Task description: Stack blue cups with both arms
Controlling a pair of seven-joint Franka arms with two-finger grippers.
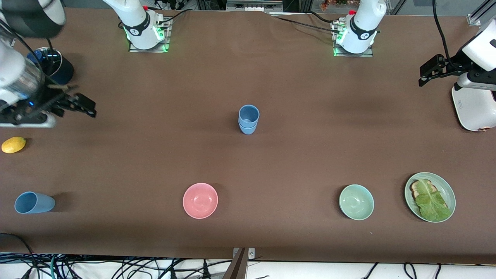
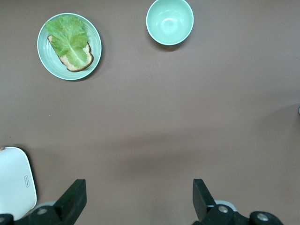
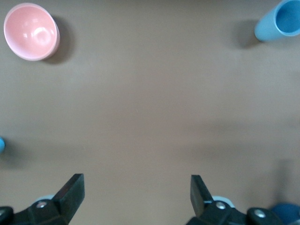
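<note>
— Blue cups [image 1: 248,119]: nested at table centre, farther from the front camera than the pink bowl [image 1: 200,200]. Third cup [image 1: 34,202] lying loose toward the right arm's end.
— Grippers?
— Left gripper [image 2: 136,199] spread, empty, near toaster [image 1: 473,106]; right gripper [image 3: 136,197] spread, empty, near lemon [image 1: 13,144].

Two nested cups [image 1: 248,118] are standing mid-tabletop [image 1: 155,155]; a third cup [image 1: 34,202] is lying toward the right arm's end, nearer the front camera, well apart.
</note>
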